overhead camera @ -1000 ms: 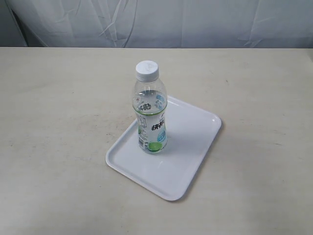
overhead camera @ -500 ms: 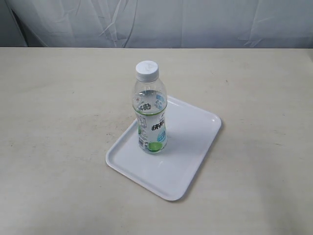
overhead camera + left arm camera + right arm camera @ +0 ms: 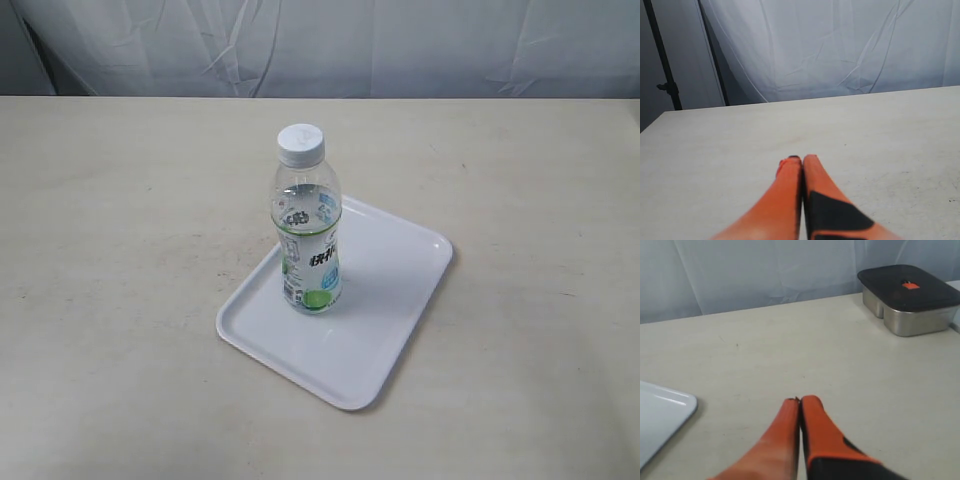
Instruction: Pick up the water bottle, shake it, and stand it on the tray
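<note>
The water bottle (image 3: pixel 309 225), clear with a white cap and a white-and-green label, stands upright on the white tray (image 3: pixel 400 300) in the exterior view. No arm shows in that view. My left gripper (image 3: pixel 801 159) is shut, its orange fingers pressed together over bare table, with neither bottle nor tray in its view. My right gripper (image 3: pixel 800 400) is also shut on nothing; a corner of the tray (image 3: pixel 660 412) lies off to one side of it, apart from the fingers.
A metal box with a dark lid (image 3: pixel 910 297) sits on the table beyond the right gripper. A white cloth backdrop (image 3: pixel 330 45) hangs behind the table. A dark stand pole (image 3: pixel 662 60) rises past the table's far edge in the left wrist view.
</note>
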